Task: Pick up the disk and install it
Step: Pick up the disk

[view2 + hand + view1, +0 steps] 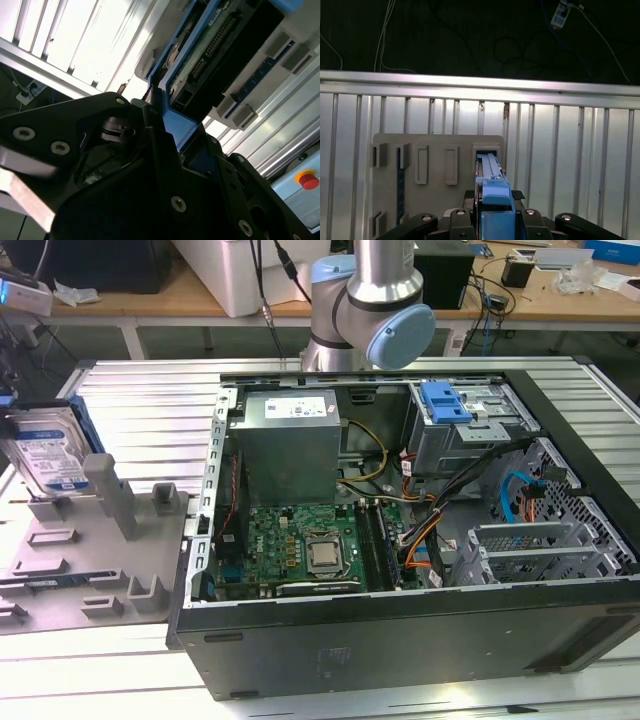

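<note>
In the exterior view the disk (50, 452) stands on edge in the far slot of a grey holder plate (90, 590), at the exterior view's left. Its white-and-blue label faces out, with blue rails on its sides. In the first wrist view the disk (492, 187) shows edge-on, rising from a slot of the plate (437, 150) up between the black fingers of my gripper (495, 220). In the second wrist view the disk (220, 45) shows its green circuit-board side. There my gripper (175, 132) has its fingers pressed against the disk's flat faces on both sides.
An open computer case (400, 540) lies on the ribbed metal table (140, 400). Inside are a grey power-supply box (290, 440), a motherboard (300, 550), cables and a drive cage with a blue bracket (445, 400). The arm's base (372, 300) stands behind the case. A red stop button (306, 179) sits nearby.
</note>
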